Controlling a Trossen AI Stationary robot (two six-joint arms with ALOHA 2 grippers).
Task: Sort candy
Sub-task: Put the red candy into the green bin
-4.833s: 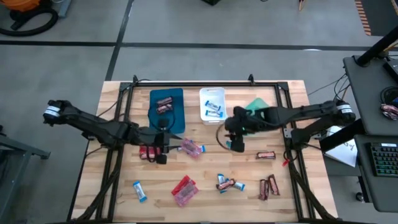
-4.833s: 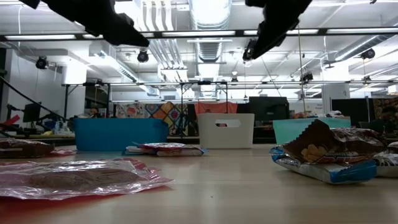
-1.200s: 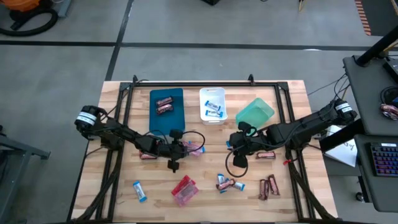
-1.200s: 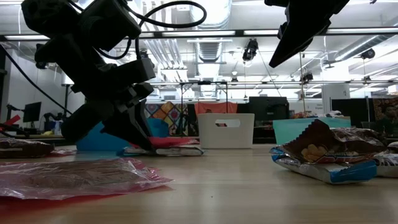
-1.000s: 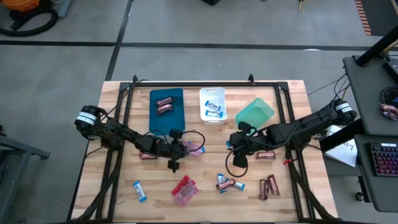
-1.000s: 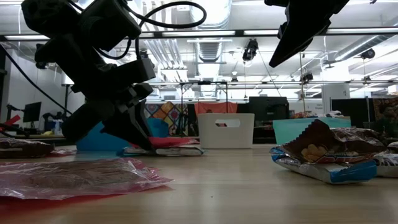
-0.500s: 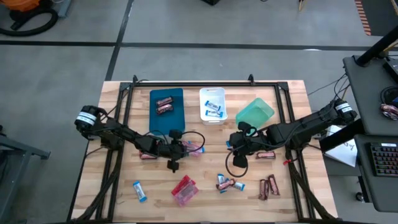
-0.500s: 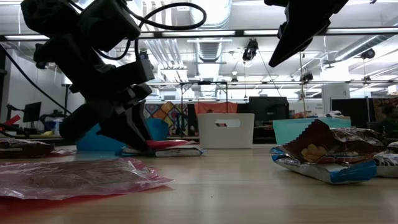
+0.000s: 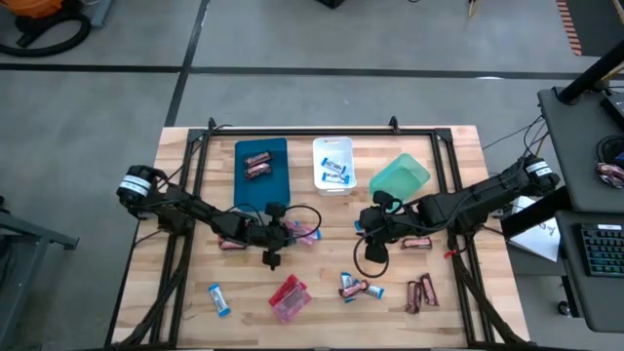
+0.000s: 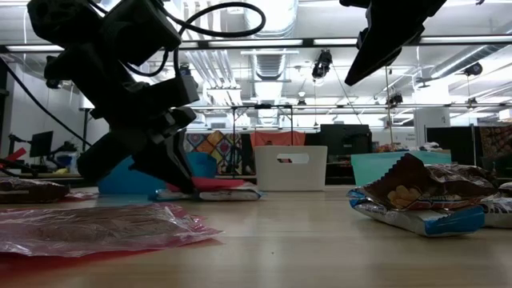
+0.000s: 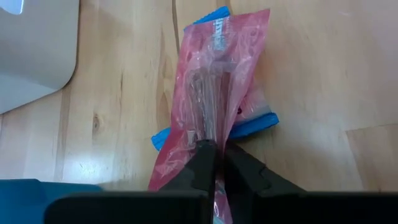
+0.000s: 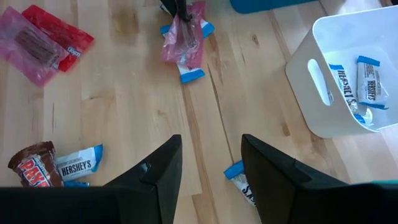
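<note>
- Wooden, pale slatted table (image 9: 195,268) bears everything; loose candy lies scattered over its six o'clock half.
- Dark left gripper (image 9: 292,232) is low at the table's centre, fingers pressed together and pinching a pink see-through candy packet (image 11: 214,109). That packet lies across a blue-and-white wrapped bar (image 11: 249,126), which touches it from beneath.
- Dark right gripper (image 9: 369,226) hangs above the table at about three o'clock of the centre, fingers spread and holding nothing.
- Judgement on the step: the lift should go straight up and slowly, since the blue-and-white bar could cling to the film and ride along. The pinch sits on a thin fold, so a quick swing might let the packet slip.
- Teal-blue flat tray (image 9: 261,174), at eleven o'clock of the centre, holds two dark brown-red bars (image 9: 256,163).
- White plastic bin with a handle slot (image 9: 332,166), at twelve o'clock, holds blue-and-white bars (image 12: 367,78).
- Green tray (image 9: 400,176), at one o'clock, sits tilted; I cannot tell what it holds.
- Red and pink packets (image 9: 289,297) lie at six o'clock, with dark brown-red bars (image 9: 421,291) at four o'clock.
</note>
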